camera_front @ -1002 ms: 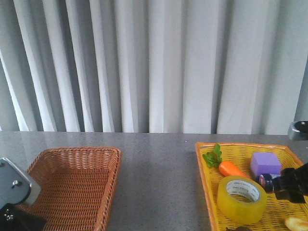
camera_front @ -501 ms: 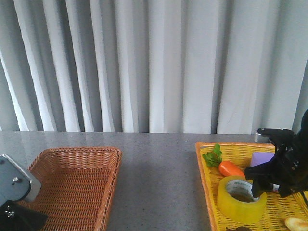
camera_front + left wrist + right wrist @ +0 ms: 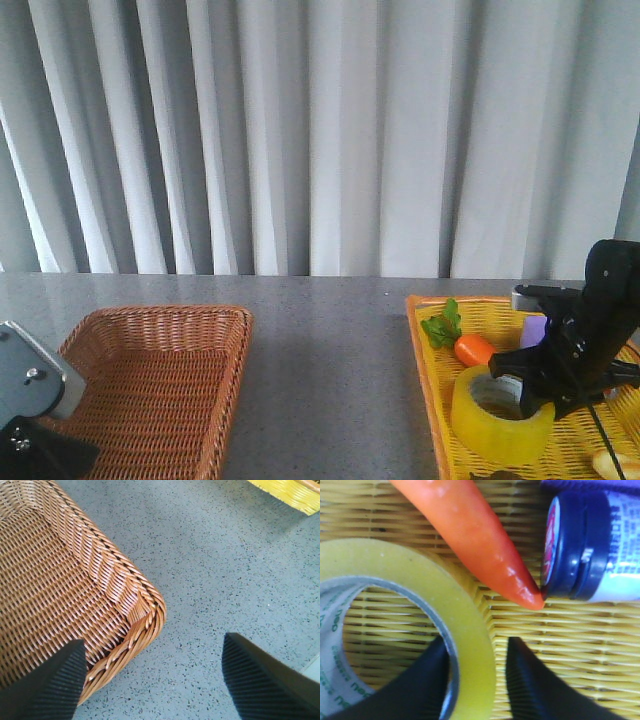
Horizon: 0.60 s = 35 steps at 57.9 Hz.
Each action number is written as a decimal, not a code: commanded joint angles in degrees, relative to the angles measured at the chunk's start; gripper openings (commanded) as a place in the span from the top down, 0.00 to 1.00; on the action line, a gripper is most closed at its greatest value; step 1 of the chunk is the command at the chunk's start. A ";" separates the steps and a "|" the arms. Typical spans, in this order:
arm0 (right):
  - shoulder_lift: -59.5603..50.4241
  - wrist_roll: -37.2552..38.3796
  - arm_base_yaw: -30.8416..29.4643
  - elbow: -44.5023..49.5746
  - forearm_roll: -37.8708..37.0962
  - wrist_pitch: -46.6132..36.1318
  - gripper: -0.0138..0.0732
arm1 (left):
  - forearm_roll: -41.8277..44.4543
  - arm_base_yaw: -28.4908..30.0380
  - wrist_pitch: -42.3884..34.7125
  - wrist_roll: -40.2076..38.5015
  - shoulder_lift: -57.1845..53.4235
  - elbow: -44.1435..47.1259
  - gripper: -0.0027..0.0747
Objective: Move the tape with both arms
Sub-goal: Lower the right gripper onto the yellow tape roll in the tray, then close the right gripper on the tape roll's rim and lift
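Grey speckled tabletop (image 3: 330, 340) is running across the lower half of the front frame, with pale pleated curtains (image 3: 300, 130) filling everything above it. Brown wicker basket (image 3: 160, 385) is sitting at lower left; the left wrist view is showing one rounded corner of it (image 3: 145, 605) against bare grey surface. Yellow woven tray (image 3: 430, 370) is occupying the lower right. Right arm (image 3: 590, 320) is reaching down into that tray from the right edge, black and jointed. Left arm is showing only as a grey bolted plate (image 3: 30, 375) at the far lower-left corner. Tape (image 3: 500, 410) is lying flat in the near part of the tray, translucent yellow with a white printed core; in the right wrist view its wall (image 3: 470, 645) is passing between the two black fingers. Right gripper (image 3: 472, 680) is straddling that wall, one finger inside the core and one outside, the outer one still clear of it, so closing on the tape. Left gripper (image 3: 150, 675) is hanging released, fingers spread wide, one finger over the basket corner and the other over the table. Purple block (image 3: 533, 330) is sitting at the tray's far side, partly hidden by the arm. Orange carrot (image 3: 478, 348) with green leaves (image 3: 442, 325) is lying just beyond the tape; its tip (image 3: 532, 600) is touching a dark blue capped bottle (image 3: 585, 545).
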 commanded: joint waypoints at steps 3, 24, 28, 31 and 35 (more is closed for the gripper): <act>-3.19 -0.03 -0.30 -2.44 0.30 -0.43 0.70 | -1.17 -0.38 -3.45 -0.03 -0.80 -1.93 0.27; -9.50 -3.19 -0.30 -2.50 1.45 2.27 0.73 | -1.17 -0.38 -3.45 -0.03 -0.80 -1.93 0.27; -11.83 -4.05 -0.11 -2.50 2.03 2.38 0.72 | -1.17 -0.38 -3.45 -0.03 -0.80 -1.93 0.27; -13.69 -5.56 0.18 -2.50 2.83 2.31 0.72 | -1.17 -0.38 -3.45 -0.03 -0.80 -1.93 0.27; -15.86 -7.65 1.37 -2.50 4.97 2.00 0.72 | -1.17 -0.38 -3.45 -0.03 -0.80 -1.93 0.27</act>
